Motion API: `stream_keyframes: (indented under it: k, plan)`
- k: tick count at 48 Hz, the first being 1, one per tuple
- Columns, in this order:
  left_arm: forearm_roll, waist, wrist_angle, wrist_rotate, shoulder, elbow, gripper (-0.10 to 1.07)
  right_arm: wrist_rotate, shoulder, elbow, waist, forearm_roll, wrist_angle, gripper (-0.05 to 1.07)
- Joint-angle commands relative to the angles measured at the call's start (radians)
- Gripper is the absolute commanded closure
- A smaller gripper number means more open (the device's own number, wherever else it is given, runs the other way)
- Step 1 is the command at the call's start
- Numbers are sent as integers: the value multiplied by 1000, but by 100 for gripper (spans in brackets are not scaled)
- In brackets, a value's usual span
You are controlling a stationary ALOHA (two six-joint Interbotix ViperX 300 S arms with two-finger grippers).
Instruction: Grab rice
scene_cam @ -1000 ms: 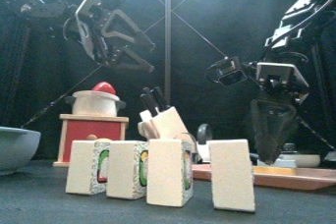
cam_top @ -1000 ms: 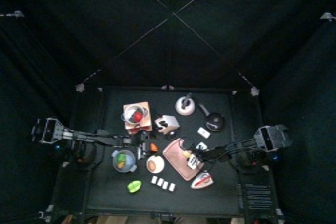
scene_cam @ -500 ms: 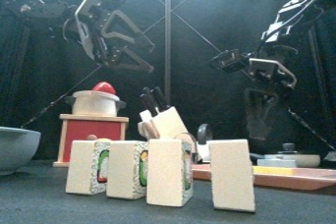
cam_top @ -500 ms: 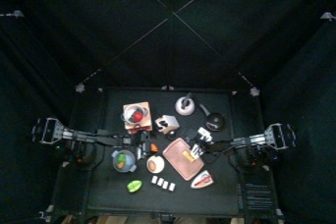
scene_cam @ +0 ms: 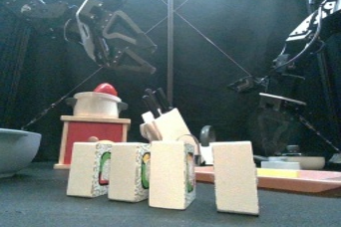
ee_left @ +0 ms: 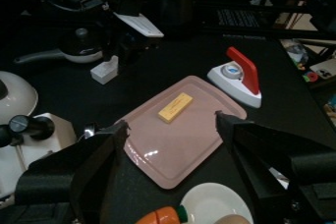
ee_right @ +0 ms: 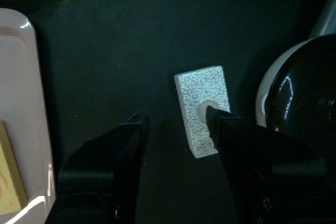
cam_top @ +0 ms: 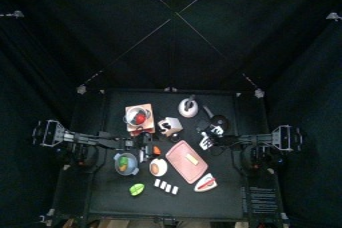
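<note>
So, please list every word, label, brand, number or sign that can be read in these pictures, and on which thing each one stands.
No text can be read in any view.
Upright blocks at the front: green marks on three faces, too blurred to tell if they are print.
Pink tray, yellow piece, white speckled block: no lettering shows.

Pink tray (ee_right: 16, 120) cut off; black round object (ee_right: 305, 85) perhaps pot.

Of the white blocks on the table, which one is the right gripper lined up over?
The lone speckled white block lying flat between the pink tray and the black round object. It sits below the open right gripper jaws, away from the row standing at the table's front.
</note>
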Motion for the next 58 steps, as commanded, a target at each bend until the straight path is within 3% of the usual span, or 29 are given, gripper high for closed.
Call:
stream_keyframes:
  k: [1,21,36,58]
  plan:
    - [0,5,-6,2,-12,-9,-5,0,-25,-5,-14,-17,-11,17]
    - [0,5,-3,2,-12,-9,-5,0,-14,18,-67,-49,-18,17]
    - [0,5,-3,2,-12,-9,-5,0,-6,64,-115,-55,-98,17]
    - [0,5,-2,2,-12,-9,-5,3,38,84,-127,-48,-187,17]
